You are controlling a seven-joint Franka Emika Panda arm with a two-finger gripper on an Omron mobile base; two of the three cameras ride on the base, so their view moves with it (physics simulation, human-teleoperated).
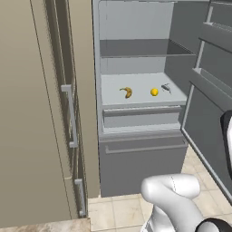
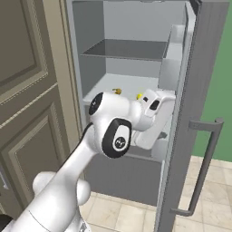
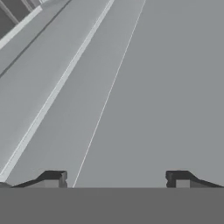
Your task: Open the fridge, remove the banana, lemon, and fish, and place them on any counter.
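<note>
The fridge [image 1: 140,149] stands open, its door [image 2: 199,90] swung out to the right. On its pale middle shelf lie the banana [image 1: 127,92], the lemon [image 1: 154,92] and, furthest right, the small grey fish [image 1: 166,88]. The right base view shows the banana [image 2: 117,91] and lemon [image 2: 139,96] just past my arm. My gripper [image 3: 116,181] is open, fingertips [image 3: 52,179] wide apart with nothing between them, close up against a flat grey panel of the fridge. My hand [image 2: 156,106] hangs by the door's inner side, short of the shelf. A corner of the counter [image 1: 45,225] shows at the lower left.
Tall beige panelled cabinets [image 1: 31,113] with bar handles stand left of the fridge. The door's bar handle [image 2: 206,163] juts out on the right. Door bins [image 1: 213,54] line the inside of the door. Tiled floor [image 1: 122,210] lies below the lower drawer front.
</note>
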